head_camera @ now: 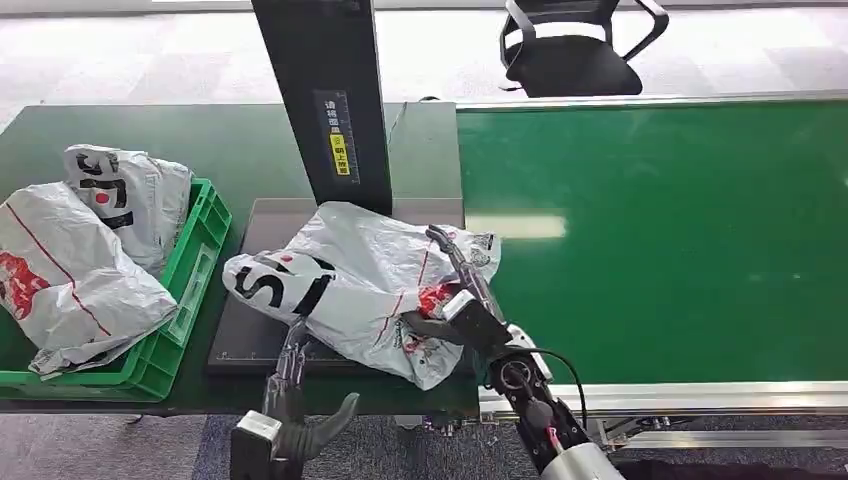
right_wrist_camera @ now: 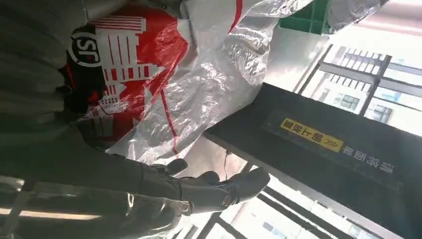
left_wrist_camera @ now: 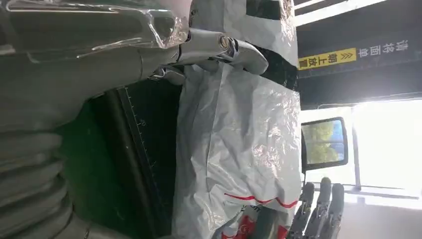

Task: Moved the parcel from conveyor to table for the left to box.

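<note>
Head view: parcel (head_camera: 365,285), a crinkly white poly bag w/ black letters and red print, lies on the dark scale plate (head_camera: 262,225) at the worktop's (head_camera: 200,140) right end, just beside the green conveyor (head_camera: 650,230). Long axis runs left-right, tilted a bit; black-lettered end points left toward the green crate (head_camera: 195,260), red-printed end points right, its corner overhanging the conveyor edge. Part of its near edge hangs past the plate's front.

Worktop is dark green; a black post (head_camera: 325,95) w/ a yellow label stands behind the plate. Crate sits at left w/ two more white bags (head_camera: 75,270) piled in it. Beyond: pale carpet floor and a black office chair (head_camera: 570,50). Right wrist view shows big windows behind the post.

Right robot hand (head_camera: 455,300) comes up from bottom right, forearm angled inward; thumb pressed on the near red-print side, fingers (head_camera: 450,250) reaching up over the bag's right end, so it's gripping the parcel. Right wrist view has the red logo tight against the palm. Left robot hand (head_camera: 295,400) is at the front edge, low, fingers extended up and touching the bag's near underside by the plate's rim, thumb spread out to the side, not closed round anything. Left wrist view shows its fingertips (left_wrist_camera: 249,52) against the plastic.
</note>
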Tool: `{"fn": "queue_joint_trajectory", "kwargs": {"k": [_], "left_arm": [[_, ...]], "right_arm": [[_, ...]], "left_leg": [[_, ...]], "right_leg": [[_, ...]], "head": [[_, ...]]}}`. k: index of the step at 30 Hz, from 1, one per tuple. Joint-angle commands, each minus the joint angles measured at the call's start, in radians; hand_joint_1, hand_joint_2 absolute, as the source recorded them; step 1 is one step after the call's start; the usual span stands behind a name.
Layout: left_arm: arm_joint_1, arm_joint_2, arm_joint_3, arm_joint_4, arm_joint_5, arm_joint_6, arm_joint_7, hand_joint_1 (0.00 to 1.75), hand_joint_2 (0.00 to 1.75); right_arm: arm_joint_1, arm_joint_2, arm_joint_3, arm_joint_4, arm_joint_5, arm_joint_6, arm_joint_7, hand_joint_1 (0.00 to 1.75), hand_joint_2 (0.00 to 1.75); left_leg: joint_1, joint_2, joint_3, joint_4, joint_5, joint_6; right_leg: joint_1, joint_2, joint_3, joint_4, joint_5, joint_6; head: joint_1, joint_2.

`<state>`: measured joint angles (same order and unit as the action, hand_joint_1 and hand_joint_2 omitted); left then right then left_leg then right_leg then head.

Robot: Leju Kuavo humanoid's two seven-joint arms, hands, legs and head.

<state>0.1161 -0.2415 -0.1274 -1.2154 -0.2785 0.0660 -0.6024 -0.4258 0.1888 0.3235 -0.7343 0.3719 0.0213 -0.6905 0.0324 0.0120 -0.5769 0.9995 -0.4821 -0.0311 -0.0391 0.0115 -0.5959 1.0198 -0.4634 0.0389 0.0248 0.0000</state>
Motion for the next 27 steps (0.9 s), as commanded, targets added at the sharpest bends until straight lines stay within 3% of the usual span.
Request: {"fn": "queue_joint_trajectory", "kwargs": {"k": [1, 13, 19, 27], "left_arm": [[-0.036, -0.044, 0.005, 0.086, 0.002, -0.004, 0.0, 0.0, 1.75], [-0.049, -0.044, 0.007, 0.097, 0.003, -0.006, -0.004, 0.0, 1.75], [-0.043, -0.044, 0.008, 0.083, 0.002, -0.005, -0.008, 0.0, 1.75], [-0.043, -0.044, 0.008, 0.083, 0.002, -0.005, -0.008, 0.0, 1.75]], "right_arm": [[-0.021, -0.003, -0.035, 0.039, -0.008, 0.009, -0.005, 0.0, 1.75], [-0.023, -0.004, -0.043, 0.041, -0.019, 0.017, -0.008, 0.0, 1.75], [0.015, -0.01, -0.043, -0.08, -0.093, 0.034, -0.008, 0.0, 1.75], [0.015, -0.01, -0.043, -0.08, -0.093, 0.034, -0.008, 0.0, 1.75]], "left_leg": [[-0.001, -0.004, 0.004, -0.004, 0.001, 0.005], [-0.001, -0.003, 0.002, -0.001, 0.0, 0.003], [-0.001, -0.004, 0.001, -0.001, 0.0, 0.004], [-0.001, -0.003, 0.001, -0.001, 0.0, 0.003]], "right_leg": [[0.001, -0.004, 0.005, -0.005, 0.001, -0.006], [0.0, -0.003, 0.003, -0.002, 0.0, -0.003], [0.0, -0.004, 0.002, -0.002, 0.0, -0.004], [0.0, -0.004, 0.002, -0.001, 0.0, -0.003]], "head": [[0.0, 0.0], [0.0, 0.0], [0.0, 0.0], [0.0, 0.0]]}}
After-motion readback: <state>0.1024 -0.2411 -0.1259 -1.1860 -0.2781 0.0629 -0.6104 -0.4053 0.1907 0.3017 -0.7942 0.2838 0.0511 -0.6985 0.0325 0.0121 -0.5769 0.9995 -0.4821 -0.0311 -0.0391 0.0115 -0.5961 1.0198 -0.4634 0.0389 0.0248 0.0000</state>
